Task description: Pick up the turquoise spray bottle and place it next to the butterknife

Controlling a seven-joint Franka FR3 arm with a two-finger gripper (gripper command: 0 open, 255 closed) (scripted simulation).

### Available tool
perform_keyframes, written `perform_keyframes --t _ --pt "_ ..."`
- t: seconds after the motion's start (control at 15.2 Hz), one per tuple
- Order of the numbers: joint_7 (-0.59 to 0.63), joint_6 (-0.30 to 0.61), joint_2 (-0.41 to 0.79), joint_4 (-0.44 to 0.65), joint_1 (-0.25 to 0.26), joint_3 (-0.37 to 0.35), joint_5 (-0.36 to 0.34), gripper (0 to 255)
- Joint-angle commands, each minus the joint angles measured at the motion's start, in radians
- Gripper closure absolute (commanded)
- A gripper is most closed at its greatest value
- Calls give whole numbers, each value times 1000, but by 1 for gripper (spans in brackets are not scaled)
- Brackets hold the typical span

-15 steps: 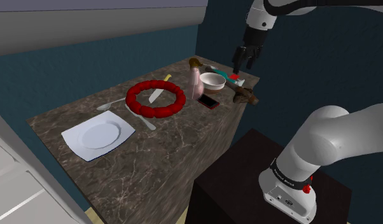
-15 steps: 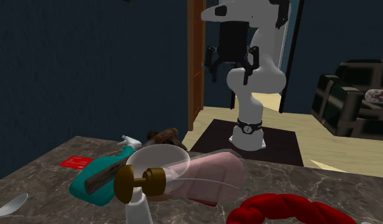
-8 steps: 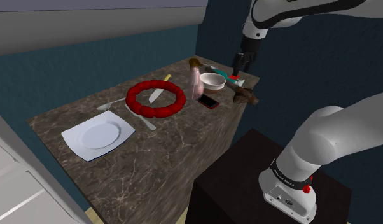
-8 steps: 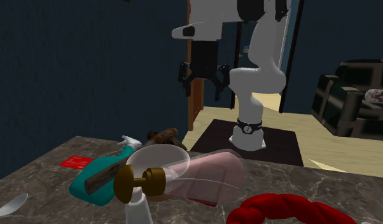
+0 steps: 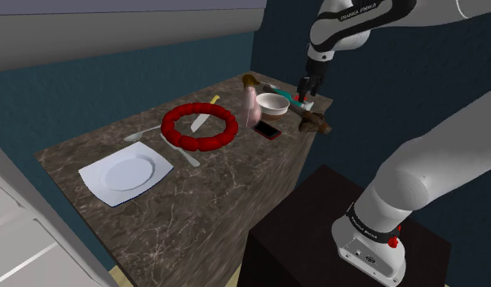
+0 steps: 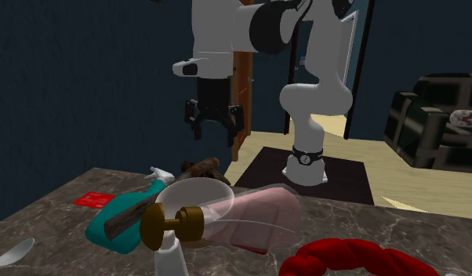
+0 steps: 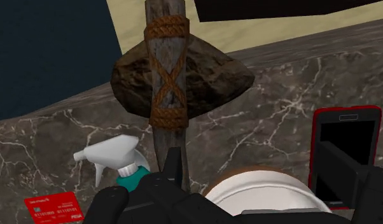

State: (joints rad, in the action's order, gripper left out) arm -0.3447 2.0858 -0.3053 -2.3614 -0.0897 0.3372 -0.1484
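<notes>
The turquoise spray bottle (image 6: 109,225) lies on its side at the dark marble counter's far end, its white trigger head (image 7: 111,153) pointing toward a stone axe (image 7: 177,76). In the shoulder view the bottle (image 5: 298,103) lies just behind a white bowl (image 5: 273,103). My gripper (image 5: 305,88) hangs open above the bottle's head end, clear of it, with nothing between its fingers (image 6: 194,130). In the wrist view the gripper (image 7: 257,172) is over the bowl's rim (image 7: 260,189), with the bottle head beside one finger. A yellow-handled knife (image 5: 202,119) lies across a red ring's far edge.
A red phone (image 7: 344,135) and a red card (image 7: 53,207) lie near the bottle. A pink bottle lies beside the bowl. A white plate (image 5: 128,173), a spoon (image 5: 138,134) and another silver utensil (image 5: 189,156) are farther along the counter (image 5: 211,200).
The arm has swung over the counter's far end and come down toward the bottle's head. The fingers stayed open. Nothing on the counter has moved.
</notes>
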Motion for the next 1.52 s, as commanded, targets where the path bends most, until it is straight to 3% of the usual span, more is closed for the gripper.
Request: perform_keyframes --t 0.0,0.4,0.73,1.45 --pt "-48 35 73 37 -4 30 8 0" --pt "-196 118 306 172 -23 96 78 0" --pt "-321 154 508 319 -68 113 165 0" --pt "-344 243 571 287 -84 102 200 0"
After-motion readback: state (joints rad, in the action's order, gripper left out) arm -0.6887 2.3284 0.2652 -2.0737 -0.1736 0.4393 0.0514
